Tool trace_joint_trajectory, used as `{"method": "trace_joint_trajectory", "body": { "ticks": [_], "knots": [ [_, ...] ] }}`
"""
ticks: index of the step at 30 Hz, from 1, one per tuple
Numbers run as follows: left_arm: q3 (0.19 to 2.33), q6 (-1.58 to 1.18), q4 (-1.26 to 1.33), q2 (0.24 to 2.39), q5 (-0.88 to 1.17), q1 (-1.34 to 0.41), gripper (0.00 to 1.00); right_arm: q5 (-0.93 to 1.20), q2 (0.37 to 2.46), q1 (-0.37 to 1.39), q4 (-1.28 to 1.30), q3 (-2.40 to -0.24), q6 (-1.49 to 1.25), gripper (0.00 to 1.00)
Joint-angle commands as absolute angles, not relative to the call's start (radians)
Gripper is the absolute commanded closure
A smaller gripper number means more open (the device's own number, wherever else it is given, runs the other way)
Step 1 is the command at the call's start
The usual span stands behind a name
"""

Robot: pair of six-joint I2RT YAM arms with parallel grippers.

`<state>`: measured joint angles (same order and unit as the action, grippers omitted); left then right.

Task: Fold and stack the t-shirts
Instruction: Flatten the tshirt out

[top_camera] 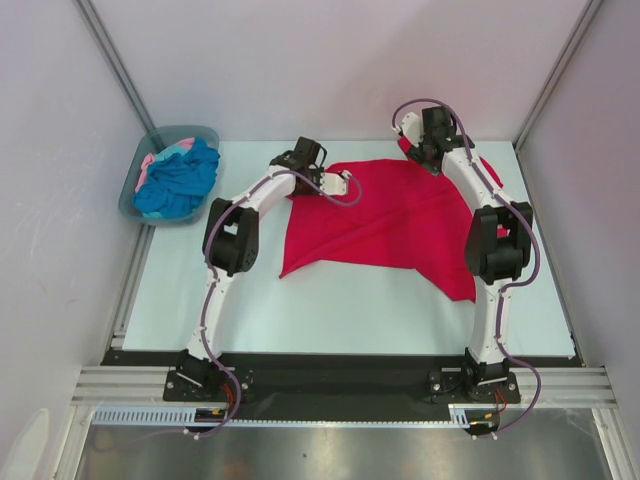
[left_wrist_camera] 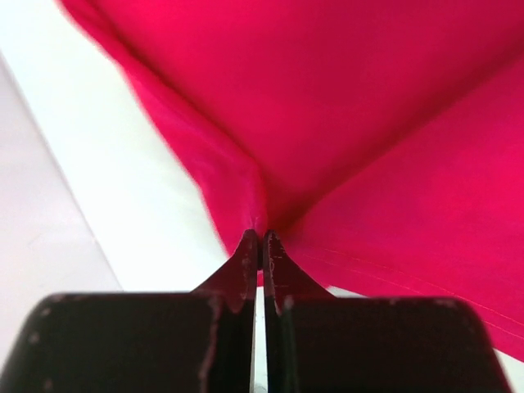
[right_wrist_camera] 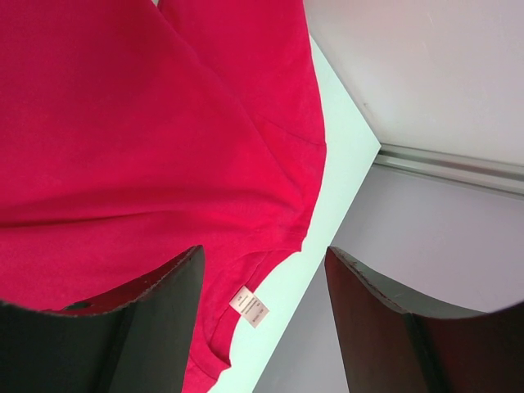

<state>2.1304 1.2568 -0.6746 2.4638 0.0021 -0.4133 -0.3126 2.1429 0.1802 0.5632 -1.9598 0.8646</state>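
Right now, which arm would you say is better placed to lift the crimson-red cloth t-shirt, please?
Probably left: the left tool is shut on the crimson-red cloth t-shirt; the right tool hangs open above it.

Left tool pinched tight on red t-shirt fold.
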Motion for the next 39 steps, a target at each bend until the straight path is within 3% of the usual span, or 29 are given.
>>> {"method": "trace_joint_trajectory", "body": {
  "ticks": [1, 8, 20, 21, 22, 23, 24, 25, 31, 34, 39],
  "knots": [
    [2.177, 1.255, -0.563, 2.462, -0.060, -0.397, 1.00, -0.330, 2.091, 0.186, 0.538, -1.971, 0.848, 0.34],
    [2.192, 1.267, -0.197, 2.506, -0.259, -0.365, 1.00, -0.327, 2.094, 0.186, 0.543, -1.963, 0.844, 0.34],
    [2.243, 1.486, 0.046, 2.675, -0.452, -0.339, 1.00, -0.321, 2.091, 0.189, 0.557, -1.956, 0.836, 0.34],
    [2.247, 1.509, 0.067, 2.701, -0.460, -0.341, 0.94, -0.321, 2.088, 0.190, 0.557, -1.954, 0.836, 0.34],
    [2.250, 1.520, 0.081, 2.712, -0.474, -0.341, 0.78, -0.321, 2.086, 0.190, 0.558, -1.951, 0.836, 0.34],
    [2.250, 1.531, 0.096, 2.720, -0.480, -0.341, 0.37, -0.321, 2.085, 0.190, 0.560, -1.950, 0.836, 0.34],
    [2.246, 1.560, 0.125, 2.739, -0.492, -0.341, 0.13, -0.322, 2.080, 0.192, 0.558, -1.944, 0.835, 0.33],
    [2.247, 1.578, 0.177, 2.749, -0.521, -0.341, 0.00, -0.322, 2.077, 0.192, 0.560, -1.941, 0.834, 0.33],
    [2.254, 1.505, 0.203, 2.638, -0.583, -0.333, 0.00, -0.310, 2.025, 0.192, 0.578, -1.882, 0.821, 0.32],
    [2.110, 1.376, 0.090, 2.476, -0.499, -0.331, 0.00, -0.288, 1.982, 0.192, 0.600, -1.804, 0.818, 0.32],
    [1.660, 1.331, -0.099, 2.033, -0.194, -0.337, 0.00, -0.201, 1.844, 0.193, 0.667, -1.581, 0.879, 0.34]
  ]
}}
